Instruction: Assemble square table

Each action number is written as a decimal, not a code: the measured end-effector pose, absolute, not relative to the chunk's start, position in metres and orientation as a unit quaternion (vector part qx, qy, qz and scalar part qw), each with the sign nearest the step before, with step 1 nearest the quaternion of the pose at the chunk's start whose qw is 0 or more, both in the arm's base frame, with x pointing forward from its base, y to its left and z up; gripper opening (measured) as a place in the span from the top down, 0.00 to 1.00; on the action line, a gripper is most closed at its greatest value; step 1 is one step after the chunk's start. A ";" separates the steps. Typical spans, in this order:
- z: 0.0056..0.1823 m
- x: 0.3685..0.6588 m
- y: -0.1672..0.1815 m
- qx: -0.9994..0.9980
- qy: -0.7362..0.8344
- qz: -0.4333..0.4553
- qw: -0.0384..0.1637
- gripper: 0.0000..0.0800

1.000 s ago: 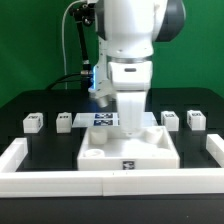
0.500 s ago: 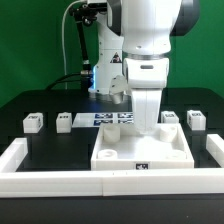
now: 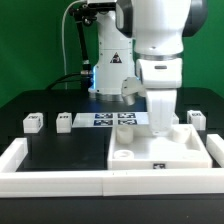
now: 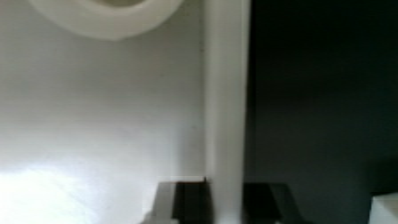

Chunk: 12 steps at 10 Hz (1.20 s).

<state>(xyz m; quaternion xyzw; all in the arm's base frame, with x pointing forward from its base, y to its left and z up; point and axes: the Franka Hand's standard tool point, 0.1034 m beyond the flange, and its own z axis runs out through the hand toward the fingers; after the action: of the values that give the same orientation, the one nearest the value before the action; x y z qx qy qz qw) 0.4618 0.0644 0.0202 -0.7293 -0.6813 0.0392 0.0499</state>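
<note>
The square table's white slab (image 3: 160,152) lies flat at the exterior view's right, against the front border wall. My gripper (image 3: 163,126) reaches straight down onto the slab's rear rim and is shut on it. In the wrist view the raised rim (image 4: 222,100) runs between my two dark fingers (image 4: 187,205), with the gripper (image 4: 226,202) clamped on it. The slab's inner face (image 4: 98,120) and a corner hole (image 4: 125,14) also appear. Two small legs (image 3: 33,122) (image 3: 65,121) stand at the exterior view's left, and two legs (image 3: 196,119) at its right.
The marker board (image 3: 110,119) lies behind the slab near the middle. A long white border wall (image 3: 55,182) frames the front and both sides of the black table. The arm's base and cables stand at the back.
My gripper has dragged the slab steadily toward the exterior view's right along the front wall. The legs and the marker board have stayed put.
</note>
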 end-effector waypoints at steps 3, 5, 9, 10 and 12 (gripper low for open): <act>0.015 0.465 0.071 -0.702 -0.710 0.027 0.050 0.92; 0.014 0.468 0.070 -0.703 -0.709 0.025 0.049 0.92; 0.013 0.477 0.074 -0.703 -0.709 0.019 0.047 0.92; 0.013 0.482 0.074 -0.706 -0.706 0.017 0.046 0.92; 0.013 0.485 0.074 -0.717 -0.696 0.017 0.044 0.92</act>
<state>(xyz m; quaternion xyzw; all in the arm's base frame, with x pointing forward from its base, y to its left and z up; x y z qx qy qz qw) 0.4853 0.0744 0.0129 -0.7170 -0.6955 0.0165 0.0443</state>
